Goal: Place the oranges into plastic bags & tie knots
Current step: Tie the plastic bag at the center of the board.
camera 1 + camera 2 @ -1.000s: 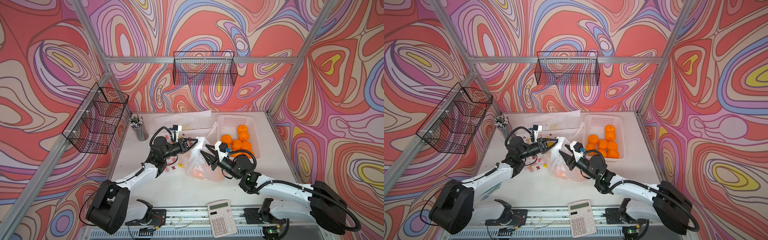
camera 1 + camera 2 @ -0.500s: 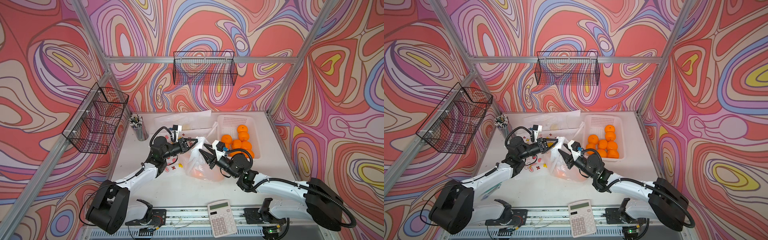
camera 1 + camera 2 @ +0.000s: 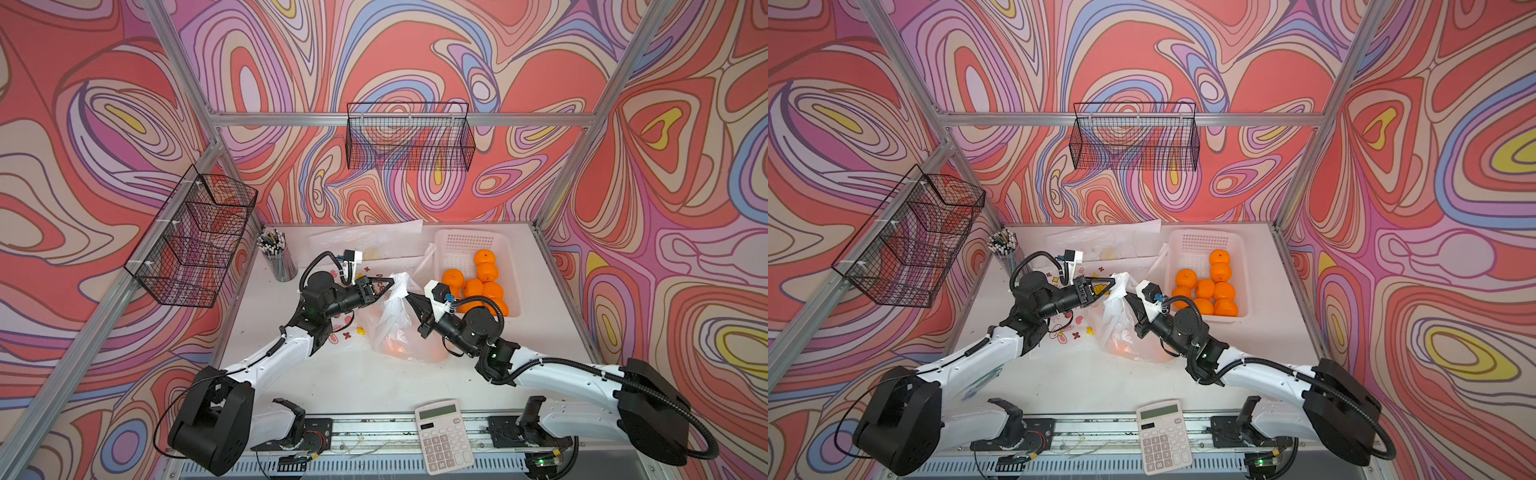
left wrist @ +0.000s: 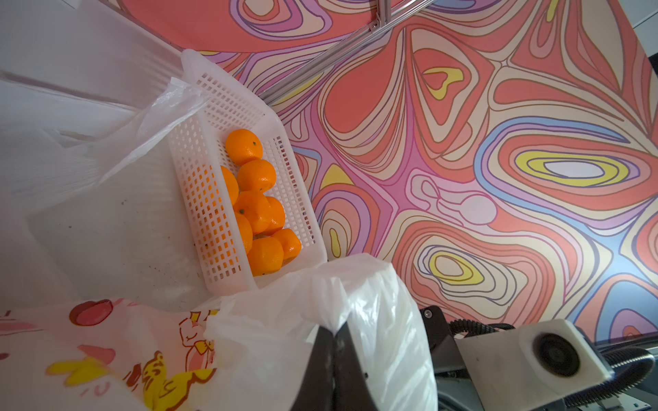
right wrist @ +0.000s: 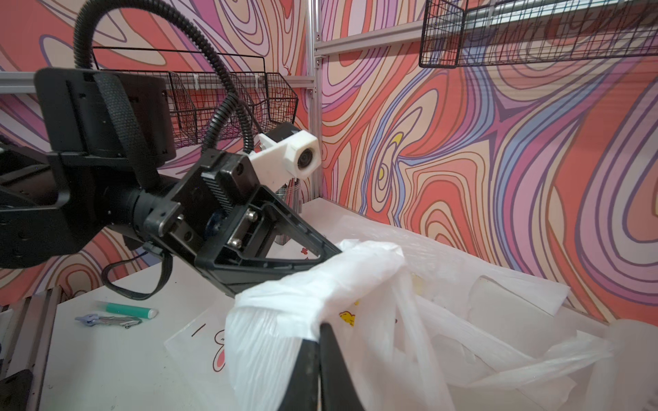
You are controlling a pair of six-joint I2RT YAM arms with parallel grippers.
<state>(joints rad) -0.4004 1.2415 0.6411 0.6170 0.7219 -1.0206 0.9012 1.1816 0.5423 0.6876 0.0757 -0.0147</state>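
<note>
A translucent white plastic bag (image 3: 392, 328) stands mid-table with oranges (image 3: 395, 347) glowing through its bottom. Its top is gathered into a bunch (image 3: 398, 286) between both grippers; whether this is a knot I cannot tell. My left gripper (image 3: 390, 283) is shut on the bunch from the left, the film pinched at its tips (image 4: 333, 331). From the right, my right gripper (image 3: 409, 296) is shut on the same bunch (image 5: 320, 288), tips (image 5: 319, 329) buried in plastic. More oranges (image 3: 482, 286) lie in the white perforated basket (image 3: 465, 237), as both top views show.
Flat spare bags (image 3: 365, 239) lie at the back, and a printed one (image 3: 1067, 332) under the left arm. A pen cup (image 3: 278, 259) stands back left. A calculator (image 3: 442, 436) sits on the front rail. Wire baskets (image 3: 409, 137) hang on the walls. A green marker (image 5: 131, 311) lies front left.
My right gripper has closed on the bag's top. The left gripper has kept its hold in the same place.
</note>
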